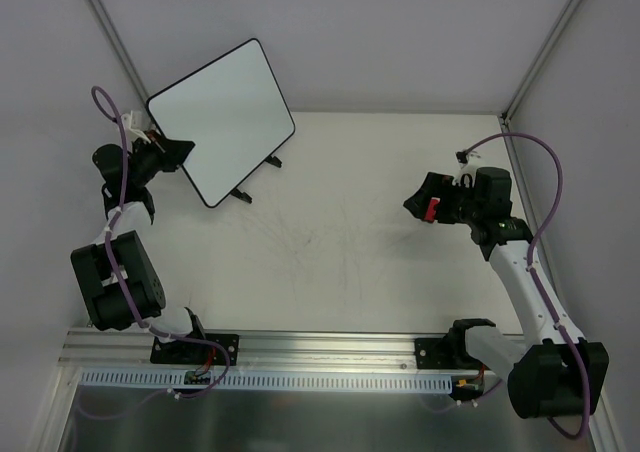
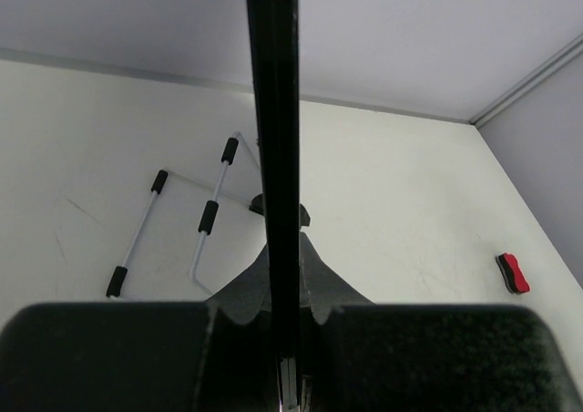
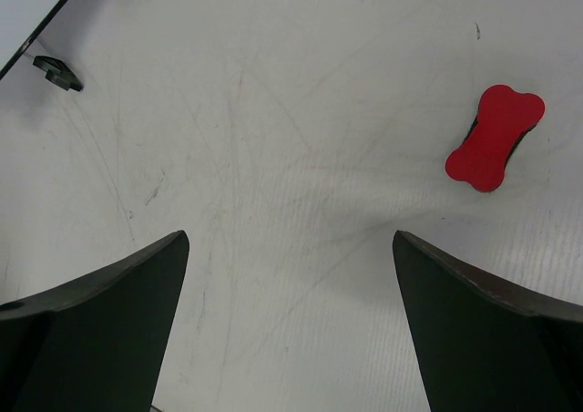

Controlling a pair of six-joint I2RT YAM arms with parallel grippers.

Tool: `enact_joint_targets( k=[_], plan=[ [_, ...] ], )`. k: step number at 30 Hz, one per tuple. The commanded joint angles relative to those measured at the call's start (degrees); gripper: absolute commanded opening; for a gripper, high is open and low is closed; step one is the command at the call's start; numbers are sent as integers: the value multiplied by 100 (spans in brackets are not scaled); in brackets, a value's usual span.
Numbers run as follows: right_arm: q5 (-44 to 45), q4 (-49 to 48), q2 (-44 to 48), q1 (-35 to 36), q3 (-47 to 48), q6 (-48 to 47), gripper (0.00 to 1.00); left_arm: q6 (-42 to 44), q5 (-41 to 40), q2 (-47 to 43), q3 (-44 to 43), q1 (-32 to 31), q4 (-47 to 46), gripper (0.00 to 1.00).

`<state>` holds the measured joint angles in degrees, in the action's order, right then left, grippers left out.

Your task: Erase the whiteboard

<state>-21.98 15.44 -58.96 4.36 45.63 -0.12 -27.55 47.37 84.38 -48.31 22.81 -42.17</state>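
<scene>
The whiteboard (image 1: 222, 120) stands tilted at the back left on its black feet, and its face looks plain white. My left gripper (image 1: 178, 152) is shut on its lower left edge. In the left wrist view the board shows edge-on as a black rim (image 2: 273, 111) running between the gripper (image 2: 284, 248) jaws. My right gripper (image 1: 420, 200) is open and empty above the table at the right. The small red eraser (image 1: 432, 210) lies on the table beside it. In the right wrist view the eraser (image 3: 495, 137) lies ahead and to the right of the gripper (image 3: 291, 248).
The board's wire stand with black grips (image 2: 209, 216) rests on the table behind it. One board edge (image 3: 36, 11) and two feet (image 3: 56, 70) show at the right wrist view's upper left. Grey walls enclose the table. A metal rail (image 1: 320, 350) runs along the near edge.
</scene>
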Motion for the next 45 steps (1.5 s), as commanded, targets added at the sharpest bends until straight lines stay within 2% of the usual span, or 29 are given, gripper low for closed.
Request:
enact_joint_targets(
  k=[1,14,23,38,45],
  plan=[
    [-158,-24,-10,-58,96,-93,99,-84,307,-106,-82,136,-1539,0],
    [-237,-6,7,-58,78,-85,99,285,720,342,199,294,-1601,0],
    [-219,-15,-19,-49,25,-93,99,505,932,413,709,374,-1478,0],
    [-228,-24,-72,-41,-27,-111,99,1462,870,-35,1087,435,-162,0],
    [-237,-32,-28,-41,-71,-111,99,1586,756,-88,1184,453,147,0]
  ],
)
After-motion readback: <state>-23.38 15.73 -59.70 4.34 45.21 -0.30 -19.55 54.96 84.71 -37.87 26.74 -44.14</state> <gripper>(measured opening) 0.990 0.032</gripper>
